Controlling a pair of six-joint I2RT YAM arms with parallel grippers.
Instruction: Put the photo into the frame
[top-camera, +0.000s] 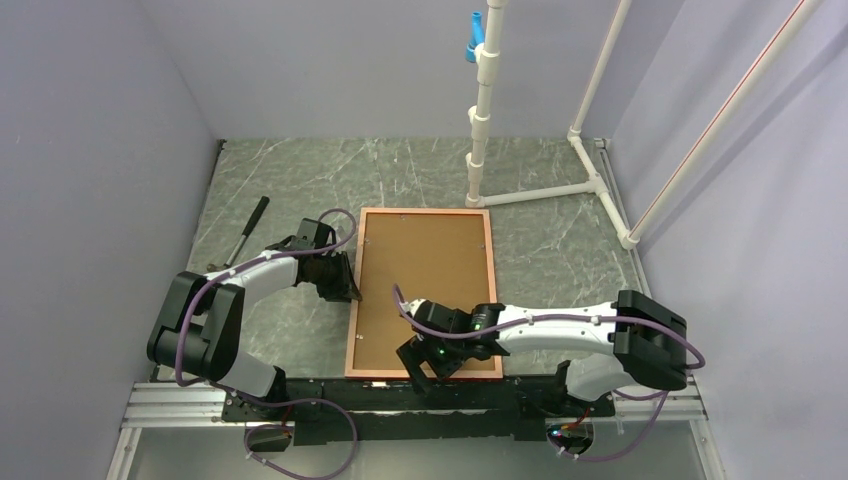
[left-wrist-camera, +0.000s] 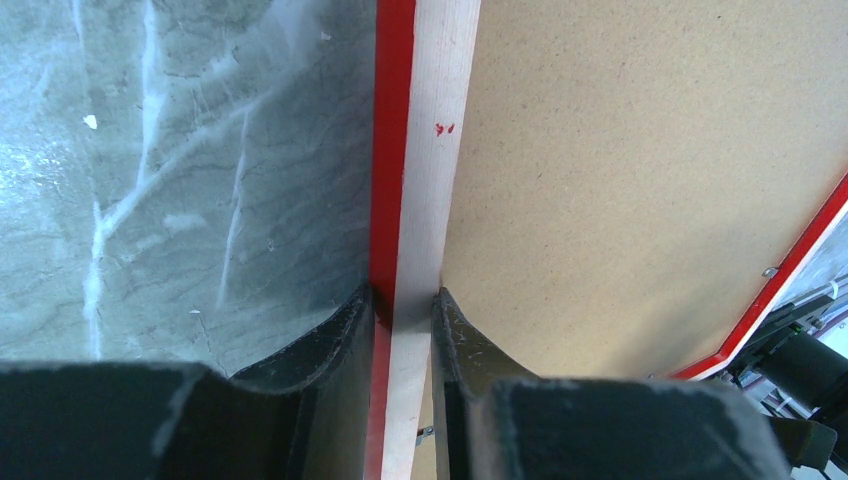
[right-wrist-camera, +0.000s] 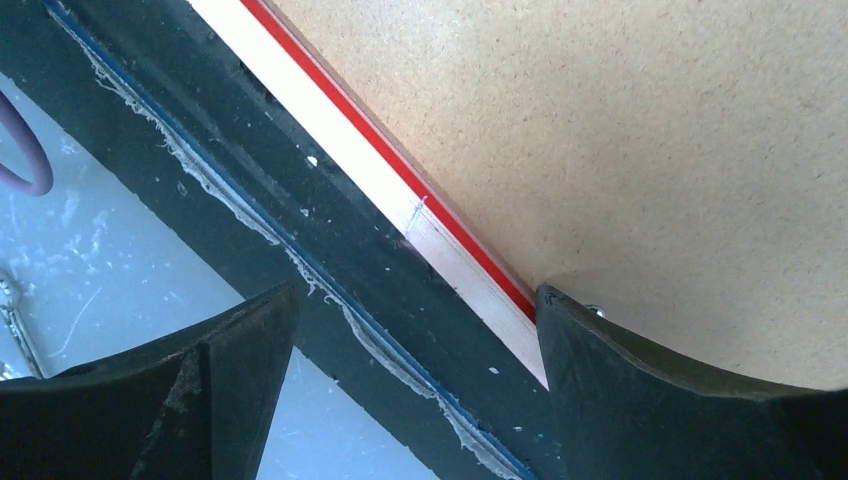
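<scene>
Counted from above: one large rectangular picture frame (top-camera: 492, 290) with a thin copper-orange edge, lying flat near the middle of the grey-green marbled table (top-camera: 560, 250), long sides running from near edge to far edge. One plain brown fibreboard backing (top-camera: 425, 280) filling it, upward-facing. Two grippers. Left gripper (top-camera: 342, 288) at the frame's left long side, fingers clenched on that rail; close up, left gripper (left-wrist-camera: 405, 300) pinching the frame (left-wrist-camera: 425, 150) across its red outer strip and pale wood strip, brown backing (left-wrist-camera: 640, 180) just beside the inner finger. Right gripper (top-camera: 432, 368) at the frame's near short side, fingers spread wide and grasping nothing; close up, right gripper (right-wrist-camera: 418, 295) straddling the frame (right-wrist-camera: 400, 190), one finger over the backing (right-wrist-camera: 650, 130), the other out over the black base rail (right-wrist-camera: 250, 200). One slim black tool (top-camera: 245, 232) near the table's left edge, well apart from the frame. One white pipe stand (top-camera: 480, 130) at the far right corner, one blue piece (top-camera: 475, 37) high on it. Frame's front face turned down, unseen. Part of its near edge covered by the right arm. Pipe tops cut off. Small metal tab (left-wrist-camera: 768, 271) at the board's edge too small to identify. Contact between right finger and board not clear.
</scene>
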